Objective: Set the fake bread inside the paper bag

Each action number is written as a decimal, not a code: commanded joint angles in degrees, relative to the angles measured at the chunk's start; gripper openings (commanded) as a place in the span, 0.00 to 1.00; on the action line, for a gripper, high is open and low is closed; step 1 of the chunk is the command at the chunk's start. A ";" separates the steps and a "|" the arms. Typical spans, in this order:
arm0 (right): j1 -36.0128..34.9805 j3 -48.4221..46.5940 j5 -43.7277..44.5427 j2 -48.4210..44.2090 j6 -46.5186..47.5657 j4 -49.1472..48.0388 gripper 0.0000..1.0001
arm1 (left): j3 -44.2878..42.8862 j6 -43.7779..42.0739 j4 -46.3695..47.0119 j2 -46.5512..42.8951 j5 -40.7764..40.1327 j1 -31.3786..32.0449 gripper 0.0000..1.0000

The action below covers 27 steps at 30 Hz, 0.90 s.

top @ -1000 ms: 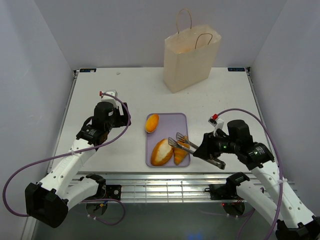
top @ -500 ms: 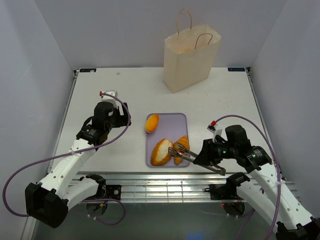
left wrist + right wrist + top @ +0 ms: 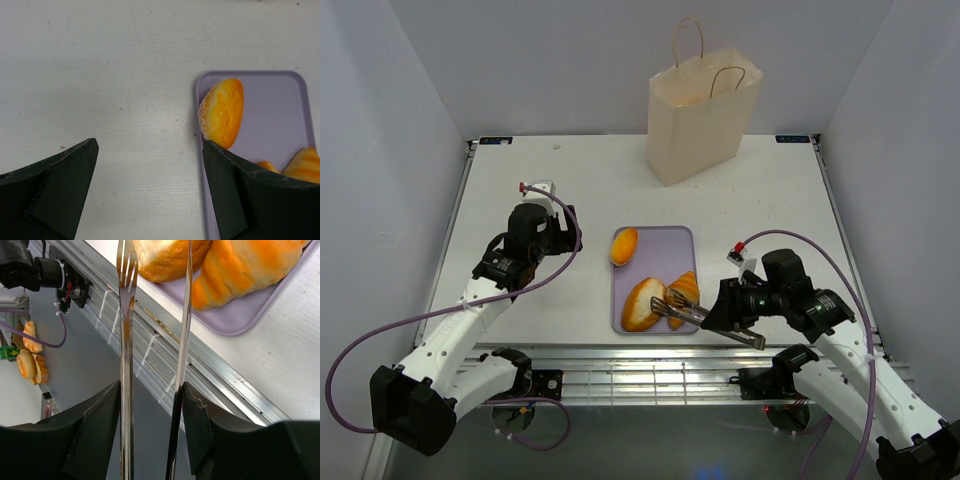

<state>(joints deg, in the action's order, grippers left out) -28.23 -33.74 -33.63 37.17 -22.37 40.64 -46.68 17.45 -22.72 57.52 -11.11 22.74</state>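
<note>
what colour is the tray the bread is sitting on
The tray is plain pale lilac, clearest in the left wrist view.

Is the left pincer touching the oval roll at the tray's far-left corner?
Apart. The top external view shows a strip of bare table between the left pincer and the oval roll; the pincer hangs open left of the tray.

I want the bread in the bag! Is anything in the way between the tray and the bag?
No, nothing visible. Only bare table lies between the tray holding the fake bread and the paper bag standing upright behind it.
</note>
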 commanded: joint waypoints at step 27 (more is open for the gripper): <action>-8.07 -3.53 9.98 8.97 -5.05 -7.51 0.52 | -2.10 0.30 -0.13 -2.50 2.41 0.20 0.96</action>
<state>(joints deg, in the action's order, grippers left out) -35.92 -34.52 -25.82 45.52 -26.79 36.34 -46.68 17.47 -22.70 56.71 -9.61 22.74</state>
